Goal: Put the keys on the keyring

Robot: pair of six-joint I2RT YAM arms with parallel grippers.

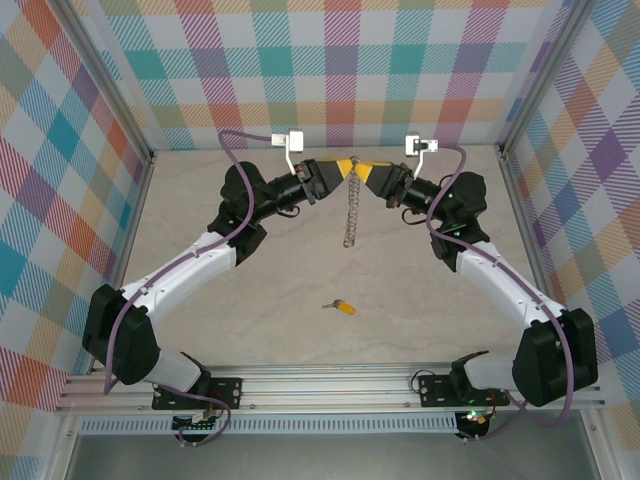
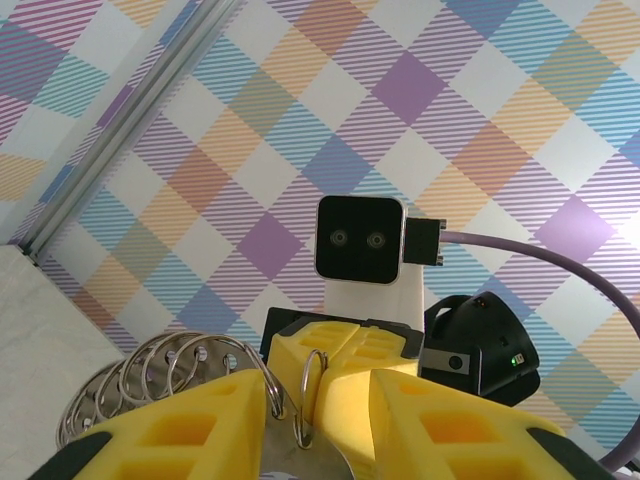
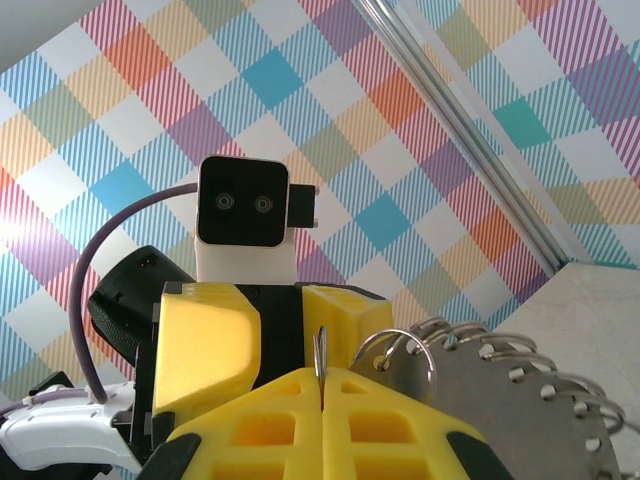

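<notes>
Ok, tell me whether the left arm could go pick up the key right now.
Probably not: the left tool is partly open at the keyring, raised at the far end; the key lies unobstructed on the table.

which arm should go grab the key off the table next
Probably the left. Only the right gripper pinches the hanging keyring, and the key lies slightly to the left arm's side.

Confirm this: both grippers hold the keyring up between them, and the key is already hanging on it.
Not quite. Only the right gripper holds the keyring up, and the key is not on it: the top external view shows it lying on the table.
</notes>
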